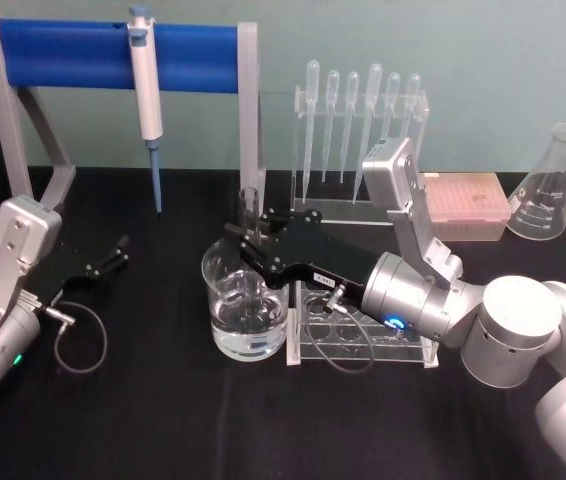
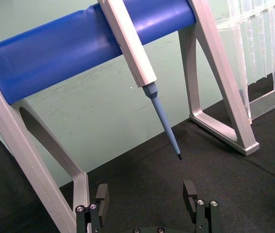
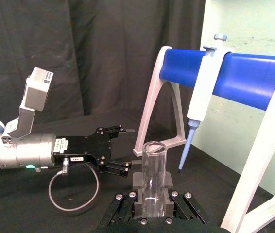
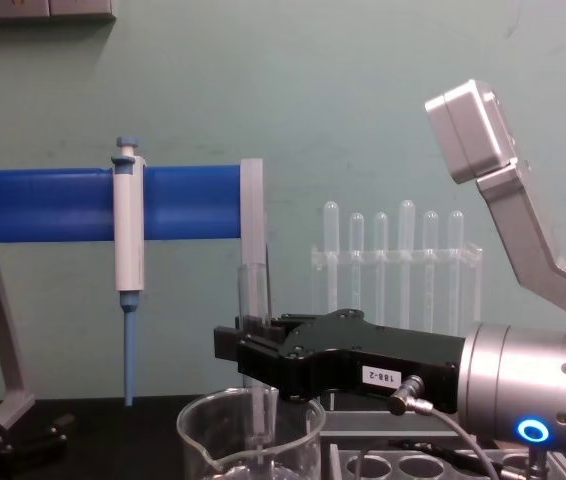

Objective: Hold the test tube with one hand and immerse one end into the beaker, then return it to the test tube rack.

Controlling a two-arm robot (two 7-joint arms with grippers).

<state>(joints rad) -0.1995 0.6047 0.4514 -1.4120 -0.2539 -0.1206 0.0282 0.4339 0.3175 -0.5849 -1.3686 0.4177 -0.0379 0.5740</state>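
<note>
Here, directly over the beaker (image 1: 218, 320): the right tool (image 1: 253, 232), black fingers clamped on the test tube (image 1: 250, 205) and holding it upright. Lower end of the tube down inside the beaker, below the rim; upper, flared end well above it. A fair amount of clear water in the beaker; contact between tube and water impossible to tell. Just right of the beaker, the clear test tube rack (image 1: 363, 350) with round holes, partly under the right arm's silver wrist. Well left of the beaker, low over the black desk (image 1: 163, 400), the left tool (image 1: 115, 252), fingers spread wide and holding nothing. Behind the beaker and to its left, a blue-barred stand (image 1: 73, 55) with a pipettor (image 1: 145, 95) hanging from it, tip down. Behind the beaker and to its right, a clear rack of plastic pipettes (image 1: 358, 120), then a pink tip box (image 1: 468, 208), and farthest right a conical flask (image 1: 548, 190).
</note>
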